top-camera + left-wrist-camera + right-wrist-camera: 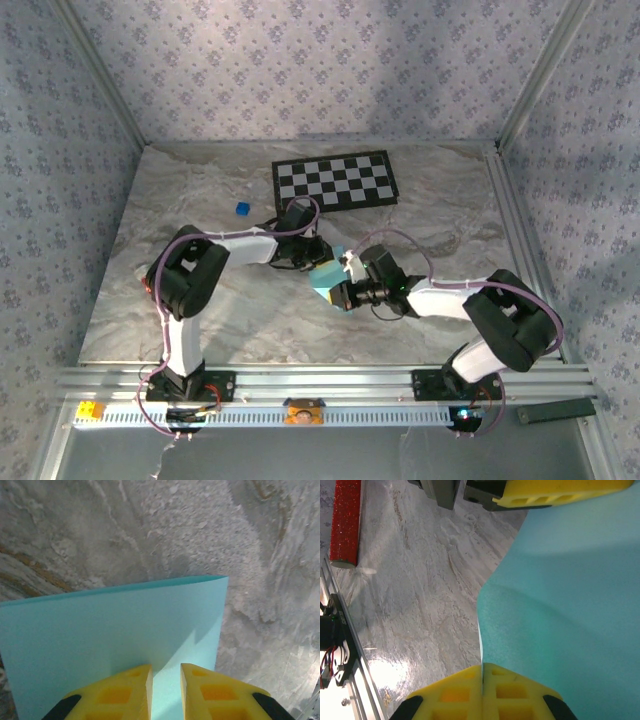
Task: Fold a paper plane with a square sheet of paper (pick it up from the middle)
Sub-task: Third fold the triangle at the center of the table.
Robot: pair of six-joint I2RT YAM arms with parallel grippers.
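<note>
The thin light-blue square sheet of paper (326, 274) is lifted off the grey marbled worktop (200, 310) near its middle, bowed between the two hands. The right hand (482, 672) is pinched tight on one edge of it. The left hand (166, 672) has its yellow fingers (125, 690) slightly apart, with the sheet in the gap.

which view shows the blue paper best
Left wrist view: the square sheet of paper shows its straight top edge and right corner against the table. The right wrist view gives a close, wavy stretch pinched in the right gripper. The top view gives a small patch at mid-table.
</note>
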